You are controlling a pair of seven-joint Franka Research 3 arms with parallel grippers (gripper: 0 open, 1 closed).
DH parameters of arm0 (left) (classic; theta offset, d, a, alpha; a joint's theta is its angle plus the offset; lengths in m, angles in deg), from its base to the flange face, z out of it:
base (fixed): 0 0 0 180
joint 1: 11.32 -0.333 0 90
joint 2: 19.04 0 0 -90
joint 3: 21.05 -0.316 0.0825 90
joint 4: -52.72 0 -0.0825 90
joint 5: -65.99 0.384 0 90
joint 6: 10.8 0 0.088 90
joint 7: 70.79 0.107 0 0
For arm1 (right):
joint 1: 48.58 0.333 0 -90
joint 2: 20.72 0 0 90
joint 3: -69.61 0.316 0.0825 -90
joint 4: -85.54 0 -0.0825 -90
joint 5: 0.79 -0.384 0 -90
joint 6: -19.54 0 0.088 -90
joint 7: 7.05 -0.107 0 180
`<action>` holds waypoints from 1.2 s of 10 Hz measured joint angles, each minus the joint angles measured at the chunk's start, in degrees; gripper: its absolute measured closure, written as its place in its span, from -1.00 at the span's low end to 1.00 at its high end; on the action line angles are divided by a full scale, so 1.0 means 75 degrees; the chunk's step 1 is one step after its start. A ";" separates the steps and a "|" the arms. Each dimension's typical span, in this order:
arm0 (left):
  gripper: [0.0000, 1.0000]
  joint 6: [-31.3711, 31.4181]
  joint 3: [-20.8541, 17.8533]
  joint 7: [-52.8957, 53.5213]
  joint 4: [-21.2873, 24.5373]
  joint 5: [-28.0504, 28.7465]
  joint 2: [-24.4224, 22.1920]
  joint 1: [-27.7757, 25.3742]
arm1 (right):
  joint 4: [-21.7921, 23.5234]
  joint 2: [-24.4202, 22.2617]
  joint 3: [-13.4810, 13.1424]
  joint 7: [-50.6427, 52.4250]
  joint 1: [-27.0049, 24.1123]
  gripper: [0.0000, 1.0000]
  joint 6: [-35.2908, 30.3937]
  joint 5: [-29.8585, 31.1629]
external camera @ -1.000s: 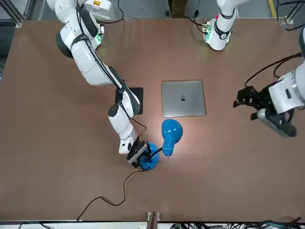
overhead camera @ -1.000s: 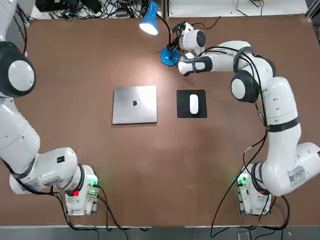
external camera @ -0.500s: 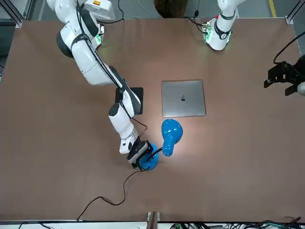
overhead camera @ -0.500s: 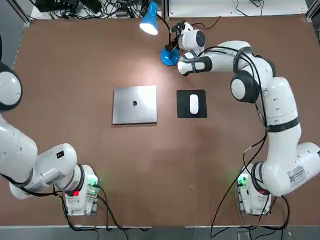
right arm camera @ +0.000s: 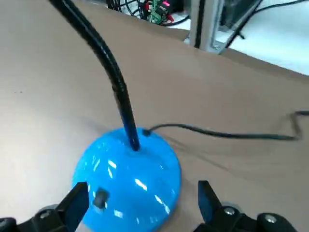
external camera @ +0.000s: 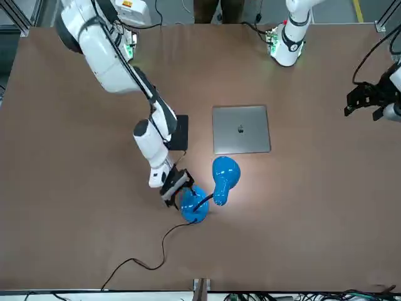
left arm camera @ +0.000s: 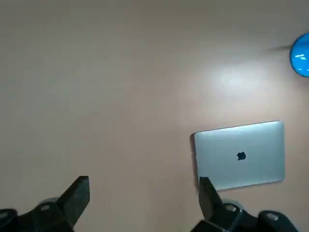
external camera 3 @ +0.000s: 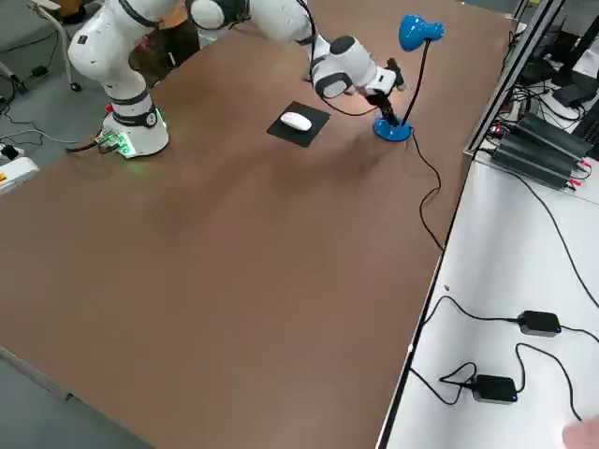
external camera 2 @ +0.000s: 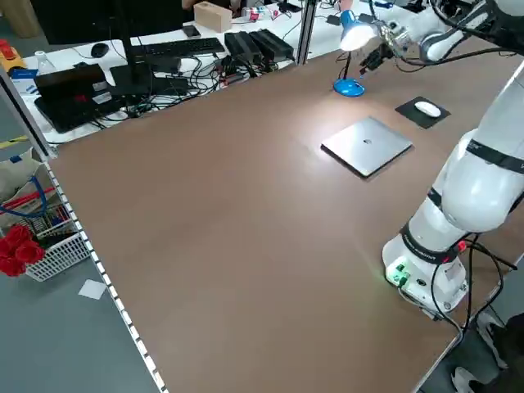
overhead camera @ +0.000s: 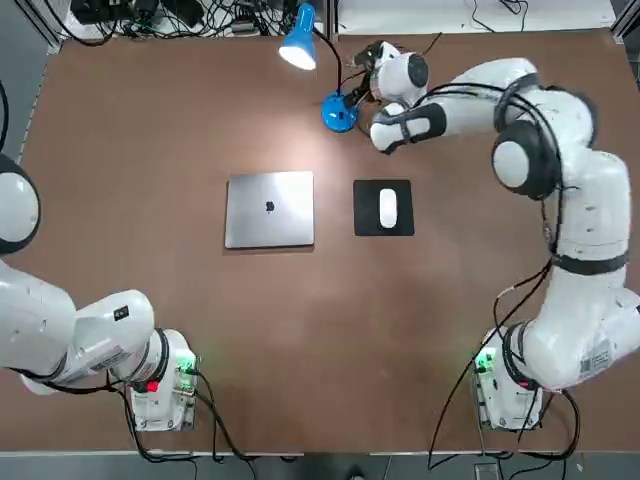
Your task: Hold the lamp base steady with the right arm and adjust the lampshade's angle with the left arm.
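Observation:
The lamp base, a glossy blue disc, sits near the table's far edge; its black gooseneck rises to the lit blue lampshade. My right gripper hovers open just to the right of the base, not touching it. In the right wrist view the fingers stand apart with the base lying just beyond them. My left gripper hangs open high over the table's left side, far from the lamp. In the left wrist view its gripper looks down on bare table, with the base far off.
A shut silver laptop lies mid-table beside a white mouse on a black pad. The lamp's black cord trails to the table's far edge. Cables and power boxes crowd the bench beyond that edge.
My right gripper has come off the lamp base and drawn back to the right with its arm lifted. The left gripper has withdrawn toward the table's left edge.

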 joint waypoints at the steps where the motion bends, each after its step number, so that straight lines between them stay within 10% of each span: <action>1: -0.99 0.0052 -0.0226 -0.0165 0.0042 0.0000 -0.0001 0.0182 | 0.0861 -0.0863 -0.0015 -0.0004 -0.0229 -1.00 -0.0184 -0.0005; 3: -0.98 0.0123 -0.1112 -0.0725 0.0079 0.0001 -0.0002 0.1030 | 0.2034 -0.2826 -0.0224 -0.0004 -0.0725 -1.00 -0.1956 -0.0003; 7: -0.98 0.0310 -0.1411 -0.0877 0.0091 0.0081 0.0002 0.1348 | 0.2055 -0.6302 -0.1708 -0.0116 -0.0830 -1.00 -0.7689 -0.0697; 9: -0.98 0.0384 -0.1418 -0.0876 0.0093 0.0081 0.0004 0.1364 | 0.1070 -0.6775 -0.2534 -0.0206 -0.0859 -1.00 -1.0241 -0.0884; 12: -0.98 0.0541 -0.1762 -0.0950 0.0135 0.0081 0.0010 0.1744 | -0.0194 -0.6762 -0.2625 -0.0739 -0.1390 -1.00 -1.2023 -0.0801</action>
